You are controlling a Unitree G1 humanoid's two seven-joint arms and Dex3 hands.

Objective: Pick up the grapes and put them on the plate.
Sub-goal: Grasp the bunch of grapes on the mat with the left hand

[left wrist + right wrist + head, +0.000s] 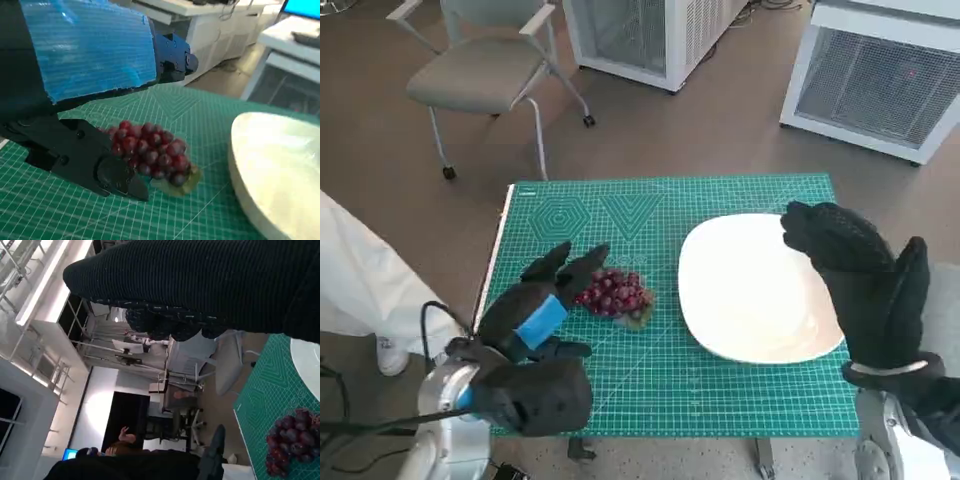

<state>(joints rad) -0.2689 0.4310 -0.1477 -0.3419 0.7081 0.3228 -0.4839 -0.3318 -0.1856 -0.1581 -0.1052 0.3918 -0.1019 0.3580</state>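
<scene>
A bunch of dark red grapes (615, 294) lies on the green cutting mat (720, 390), just left of the white plate (752, 290). My left hand (542, 300) sits right beside the grapes on their left, its fingers spread and reaching toward the bunch without closing on it. In the left wrist view the grapes (150, 150) lie just past the black fingers (100, 167), with the plate (280, 170) beyond. My right hand (865, 275) hovers over the plate's right edge, holding nothing. The right wrist view shows the grapes (290, 440) from afar.
A grey chair (485, 70) stands beyond the table's far left corner. White cabinets (880, 75) stand at the back right. A white-clad person (360, 280) is at the left edge. A person sits far off in the right wrist view.
</scene>
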